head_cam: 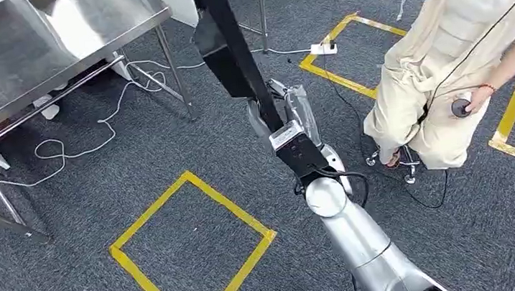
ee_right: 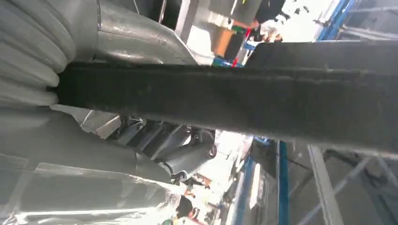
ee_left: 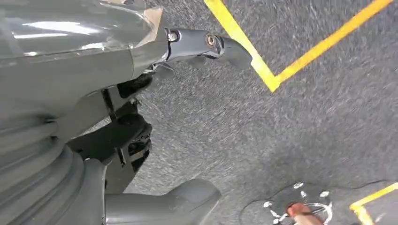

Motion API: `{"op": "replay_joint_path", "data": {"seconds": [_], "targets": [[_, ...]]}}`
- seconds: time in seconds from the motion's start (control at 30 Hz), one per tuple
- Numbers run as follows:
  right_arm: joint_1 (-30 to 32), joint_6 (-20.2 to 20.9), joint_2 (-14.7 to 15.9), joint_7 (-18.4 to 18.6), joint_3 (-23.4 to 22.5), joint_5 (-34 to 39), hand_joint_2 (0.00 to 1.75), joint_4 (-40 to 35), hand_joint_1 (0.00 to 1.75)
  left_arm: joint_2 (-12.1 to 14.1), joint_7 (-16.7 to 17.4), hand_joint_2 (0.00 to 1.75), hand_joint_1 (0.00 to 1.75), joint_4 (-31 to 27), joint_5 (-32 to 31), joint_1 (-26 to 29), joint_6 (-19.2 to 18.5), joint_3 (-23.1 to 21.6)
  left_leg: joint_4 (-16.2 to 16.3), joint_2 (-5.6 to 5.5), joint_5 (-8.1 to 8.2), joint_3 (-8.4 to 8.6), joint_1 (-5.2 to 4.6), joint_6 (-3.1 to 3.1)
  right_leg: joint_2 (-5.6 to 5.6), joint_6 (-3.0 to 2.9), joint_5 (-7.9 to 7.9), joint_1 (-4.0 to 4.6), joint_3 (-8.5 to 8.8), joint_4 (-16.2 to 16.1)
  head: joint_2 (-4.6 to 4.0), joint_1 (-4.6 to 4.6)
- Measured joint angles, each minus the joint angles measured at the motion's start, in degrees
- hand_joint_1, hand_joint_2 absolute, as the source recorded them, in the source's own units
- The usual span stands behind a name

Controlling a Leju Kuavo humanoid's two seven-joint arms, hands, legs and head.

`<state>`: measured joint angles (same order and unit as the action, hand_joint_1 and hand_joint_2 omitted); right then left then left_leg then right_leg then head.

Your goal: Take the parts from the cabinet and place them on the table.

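A long black part (head_cam: 228, 44) rises steeply from my right hand (head_cam: 290, 129), which grips it near its lower end in the middle of the head view. In the right wrist view the same black part (ee_right: 234, 101) crosses the whole picture, with my fingers (ee_right: 187, 157) curled beside it. The steel table (head_cam: 7, 56) stands at the far left, its top bare. My left hand (ee_left: 94, 93) hangs over grey carpet; its thumb (ee_left: 164, 206) and a finger (ee_left: 206, 44) stand apart with nothing between them.
A yellow tape square (head_cam: 192, 242) marks the carpet in front of me, and more tape (head_cam: 336, 61) lies farther back. White cables (head_cam: 74, 147) and a power strip (head_cam: 324, 49) lie by the table legs. A person (head_cam: 448, 60) in cream clothes sits at the right.
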<state>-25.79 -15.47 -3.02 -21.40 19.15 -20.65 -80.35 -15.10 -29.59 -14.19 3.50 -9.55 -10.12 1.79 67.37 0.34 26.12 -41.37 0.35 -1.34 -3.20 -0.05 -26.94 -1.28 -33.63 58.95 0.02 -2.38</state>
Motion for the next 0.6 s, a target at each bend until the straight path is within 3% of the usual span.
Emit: {"op": "replay_joint_path", "data": {"seconds": [0.03,0.07,0.1,0.2,0.23,0.27,0.3,0.33,0.4,0.43,0.47,0.57,0.6], "targets": [[-0.04,0.00,-0.07,0.00,0.00,0.00,1.75,-0.11,1.75,0.00,-0.02,1.75,0.00,0.00,0.04,-0.03,0.00,0.00,-4.07,0.78,-1.67,2.24,-0.17,-0.42,-0.31,0.10,-0.18,0.08,0.25,-0.03,0.00,0.00],[-0.07,0.00,-0.22,0.00,0.00,0.00,1.75,-0.37,1.75,0.00,-0.04,1.75,0.00,-0.02,0.07,-0.09,0.00,0.00,-8.13,3.64,-2.25,4.46,-0.79,-1.23,-0.66,0.13,-0.30,0.11,0.52,-0.11,0.00,0.00],[-0.09,0.00,-0.22,0.00,0.00,0.00,1.75,-0.48,1.75,0.02,-0.04,1.75,0.00,0.00,0.09,-0.20,0.00,0.00,-8.22,4.23,-1.62,4.60,-1.15,-1.33,-0.99,0.52,-0.52,0.67,0.57,-0.10,0.00,-0.07],[-0.11,0.04,-0.33,0.00,0.00,0.00,1.75,-0.53,1.75,0.02,-0.04,1.75,0.00,-0.02,0.11,-0.20,0.00,0.02,-8.52,2.40,-1.49,4.43,-1.52,-1.70,-2.50,1.19,-0.75,0.39,1.04,-0.63,0.00,0.02],[-0.26,0.07,-0.42,0.09,0.00,-0.02,1.75,-0.61,1.75,0.04,-0.02,1.75,0.00,-0.02,0.11,-0.21,0.00,0.02,-9.34,1.68,-1.84,5.00,-1.51,-2.01,-3.11,1.58,-0.82,0.73,1.63,-0.96,0.00,-0.02],[-0.26,0.07,-0.37,0.13,-0.02,-0.11,1.75,-0.79,1.75,-0.07,0.04,1.75,0.00,-0.02,0.11,-0.10,0.00,0.00,-10.40,1.08,-2.64,5.94,-0.71,-2.04,-1.02,1.78,-1.22,0.62,0.86,0.09,0.00,-0.13],[-0.42,0.07,-0.37,0.11,-0.02,-0.17,1.75,-0.85,1.75,-0.11,0.11,1.75,0.00,-0.02,0.11,-0.24,0.00,0.02,-10.78,0.48,-2.82,6.18,-0.69,-2.41,1.25,1.48,-2.42,0.62,-0.06,2.49,0.00,-0.15],[-0.47,0.29,-0.24,-0.13,-0.07,0.49,1.75,-0.85,1.75,-0.18,0.13,1.75,0.00,-0.02,0.09,-0.41,-0.04,0.00,-10.77,0.20,-2.85,6.21,-0.71,-2.51,2.32,1.14,-4.11,0.46,-2.07,6.50,0.00,-0.22],[0.07,1.25,0.13,-1.40,-0.18,3.02,1.75,-0.88,1.75,-0.28,0.20,1.75,0.00,-0.02,0.04,-0.36,-0.07,-0.02,-10.74,-1.16,-2.72,6.26,-0.73,-2.66,2.94,1.04,-6.94,0.44,-7.17,15.33,0.00,-0.26],[0.47,1.25,0.39,-1.64,-0.24,3.37,1.75,-0.94,1.75,-0.28,0.24,1.75,0.00,-0.02,0.04,-0.25,-0.07,-0.02,-10.70,-1.80,-2.67,6.30,-0.73,-2.67,2.97,1.41,-6.88,0.45,-8.61,17.10,0.00,-0.37],[0.72,1.25,0.57,-1.77,-0.33,3.48,1.75,-1.09,1.75,-0.28,0.28,1.75,0.00,-0.02,-0.04,-0.16,-0.07,-0.02,-10.68,-2.30,-2.57,6.43,-0.73,-2.60,2.97,1.99,-5.69,0.44,-8.60,15.79,0.00,-0.39],[0.82,1.20,0.72,-1.42,-0.61,3.41,1.75,-2.05,1.75,-0.35,0.61,1.75,0.00,-0.02,-0.39,-0.17,-0.13,-0.13,-9.85,-3.32,-1.63,6.80,-0.67,-1.92,3.05,3.82,1.72,-0.05,-2.22,0.41,0.00,-0.42],[0.81,1.20,0.74,-1.03,-0.70,3.37,1.75,-2.23,1.75,-0.35,0.83,1.75,0.00,-0.02,-0.37,-0.17,-0.17,-0.13,-9.39,-3.48,-1.20,6.60,-1.09,-1.42,3.29,3.09,1.67,0.22,-1.87,0.11,0.00,-0.39]]}}
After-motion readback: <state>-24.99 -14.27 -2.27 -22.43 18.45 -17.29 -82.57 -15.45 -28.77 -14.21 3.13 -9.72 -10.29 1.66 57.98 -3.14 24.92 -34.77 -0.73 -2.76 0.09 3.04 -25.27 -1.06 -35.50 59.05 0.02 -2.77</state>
